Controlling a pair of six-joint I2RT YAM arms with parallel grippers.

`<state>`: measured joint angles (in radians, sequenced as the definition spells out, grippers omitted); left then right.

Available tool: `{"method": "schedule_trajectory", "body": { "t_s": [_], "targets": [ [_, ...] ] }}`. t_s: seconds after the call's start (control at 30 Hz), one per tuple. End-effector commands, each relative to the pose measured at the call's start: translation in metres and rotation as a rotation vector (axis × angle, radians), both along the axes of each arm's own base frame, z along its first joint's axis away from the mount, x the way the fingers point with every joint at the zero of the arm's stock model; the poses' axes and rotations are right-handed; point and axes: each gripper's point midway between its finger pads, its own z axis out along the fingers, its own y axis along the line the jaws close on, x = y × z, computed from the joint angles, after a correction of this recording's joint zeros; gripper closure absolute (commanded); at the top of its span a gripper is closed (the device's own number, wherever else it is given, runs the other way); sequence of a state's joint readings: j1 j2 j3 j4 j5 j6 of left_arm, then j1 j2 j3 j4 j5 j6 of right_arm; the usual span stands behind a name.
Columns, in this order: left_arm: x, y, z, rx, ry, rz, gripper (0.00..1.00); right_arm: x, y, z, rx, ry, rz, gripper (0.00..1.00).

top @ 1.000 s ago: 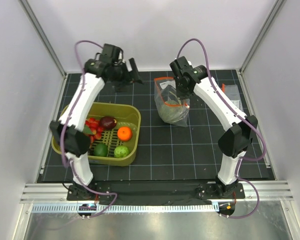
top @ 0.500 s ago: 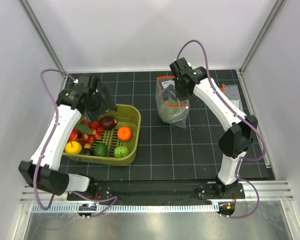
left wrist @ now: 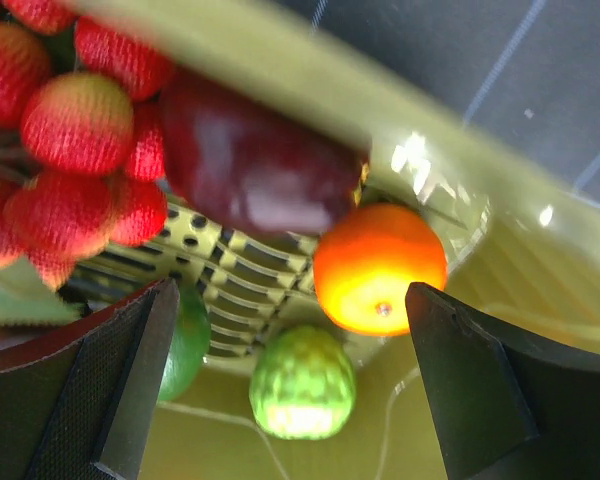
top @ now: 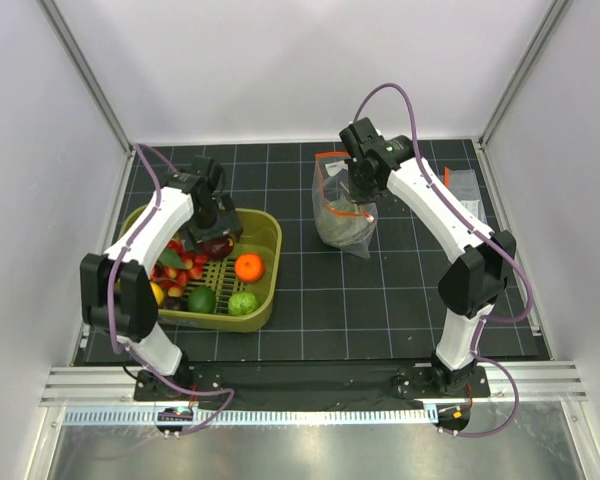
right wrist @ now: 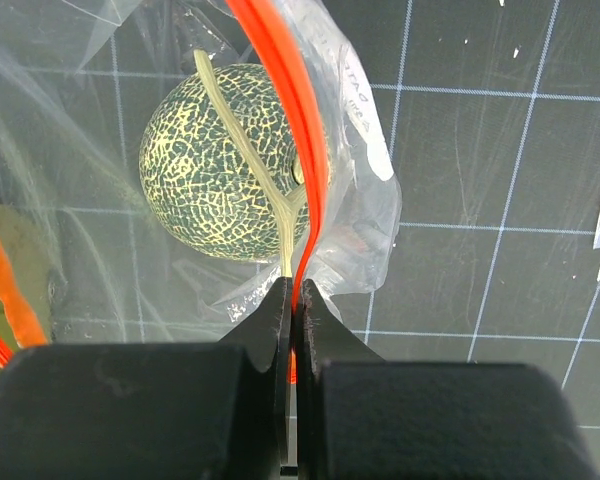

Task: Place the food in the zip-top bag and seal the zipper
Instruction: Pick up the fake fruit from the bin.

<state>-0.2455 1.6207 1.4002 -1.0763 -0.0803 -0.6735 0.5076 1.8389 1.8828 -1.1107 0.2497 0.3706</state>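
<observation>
Black gridded worktop (top: pixel 380 300) w/ white lines, boxed by plain white walls (top: pixel 280 70) far, left & right. Alu posts (top: pixel 85 75) at far corners; metal rail (top: pixel 540 383) along near edge. Soft, even light.

Crinkly clear plastic zip-top bag (right wrist: pixel 372 195), smooth orange-red zipper (right wrist: pixel 298 110), glossy dark red-purple fruit (left wrist: pixel 250 165), olive plastic basket (left wrist: pixel 520 290), matt mat (right wrist: pixel 480 200).
</observation>
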Motion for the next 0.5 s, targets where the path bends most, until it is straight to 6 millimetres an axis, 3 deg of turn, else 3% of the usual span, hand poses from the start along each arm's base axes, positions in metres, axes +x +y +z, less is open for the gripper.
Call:
{"method": "schedule_trajectory", "body": {
  "t_s": [0.0, 0.47],
  "targets": [
    [0.022, 0.006, -0.006, 0.039, -0.041, -0.026, 0.00, 0.001, 0.002, 0.029, 0.057, -0.077, -0.005, 0.99],
    [0.042, 0.022, -0.046, 0.147, -0.006, -0.065, 0.00, 0.004, 0.007, 0.028, 0.071, -0.074, 0.011, 0.99]
  ]
}}
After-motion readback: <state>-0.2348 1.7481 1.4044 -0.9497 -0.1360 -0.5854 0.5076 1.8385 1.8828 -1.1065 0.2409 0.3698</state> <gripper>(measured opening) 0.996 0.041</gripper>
